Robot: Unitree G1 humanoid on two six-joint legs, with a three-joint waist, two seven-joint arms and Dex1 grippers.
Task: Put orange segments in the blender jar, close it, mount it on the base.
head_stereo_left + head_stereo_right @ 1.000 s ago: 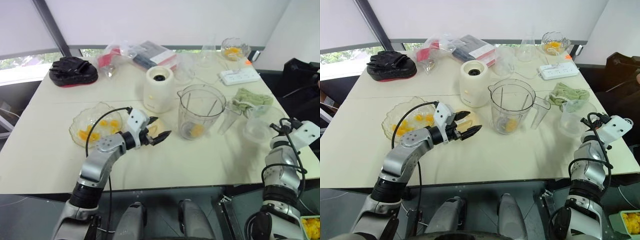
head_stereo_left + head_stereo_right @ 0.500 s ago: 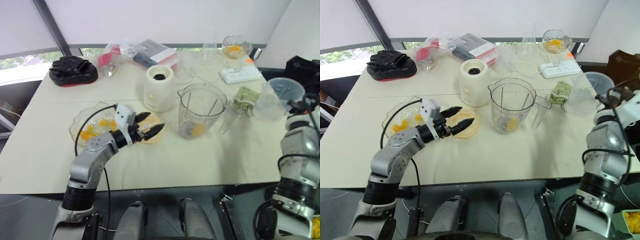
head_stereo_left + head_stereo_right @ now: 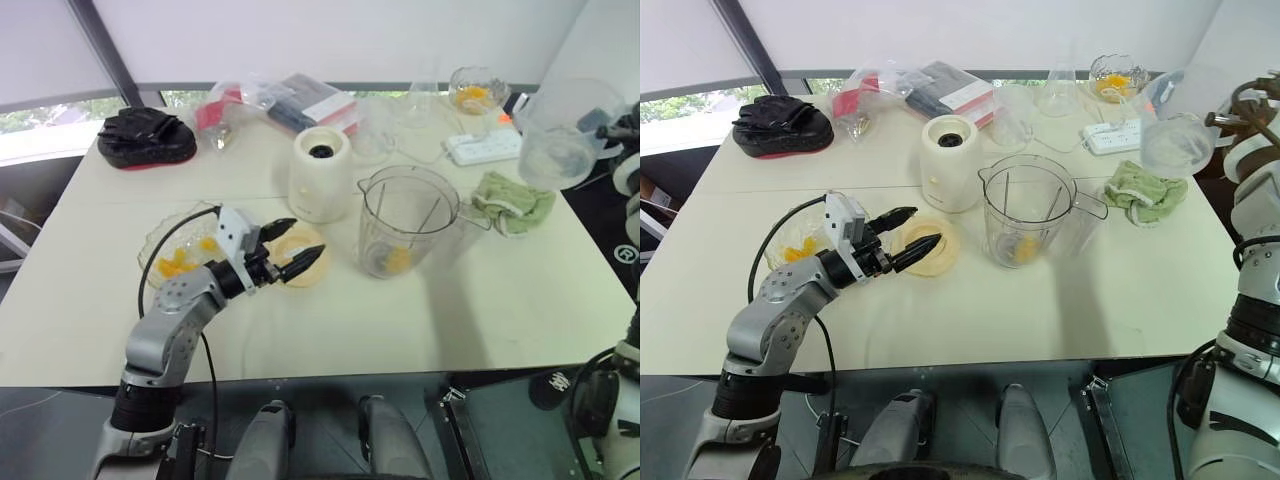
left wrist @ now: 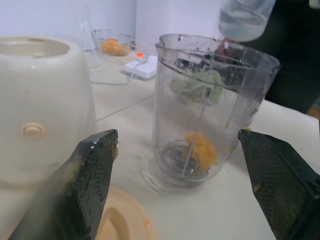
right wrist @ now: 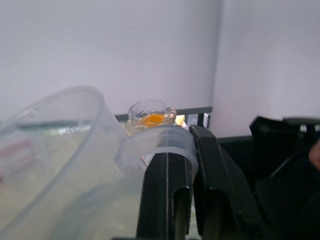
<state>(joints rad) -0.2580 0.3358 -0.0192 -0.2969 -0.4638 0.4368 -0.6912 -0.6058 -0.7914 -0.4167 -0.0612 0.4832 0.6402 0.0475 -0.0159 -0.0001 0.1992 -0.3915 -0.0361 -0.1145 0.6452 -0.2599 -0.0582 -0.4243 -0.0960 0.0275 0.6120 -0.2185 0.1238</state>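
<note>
I take the large clear tapered plastic blender jar (image 3: pixel 404 222) as landmark; it stands upright on the pale table (image 3: pixel 330 320) with one clump of soft yellow-orange segments (image 4: pixel 202 148) lying beside the blade at its bottom. Just beside it, on my left and slightly farther away, stands the squat cream-white base (image 3: pixel 319 176) with its dark socket empty. My left tool (image 3: pixel 289 252), its two black fingers spread wide and gripping nothing, hangs to the left of the jar over the flat pale orange round lid (image 3: pixel 931 250). Farther left of the jar lies the shallow scalloped glass bowl (image 3: pixel 155 243), with more loose segments inside.

My right tool (image 5: pixel 184 165) is clamped shut on the handle tab of a translucent plastic measuring cup (image 3: pixel 563 133), held tilted in the air to the right of and well above the jar (I cannot tell whether it carries anything).

Risks, as I judge them:
- The cup is pinched by a thin tab only; a quick swing could twist it loose over the green cloth (image 3: pixel 513 200) and the white power strip (image 3: pixel 481 148).
- Passing the cup low could strike the jar's rim and topple it.
- The left tool, descending on the thin lid, may skid it toward the jar or base.
</note>
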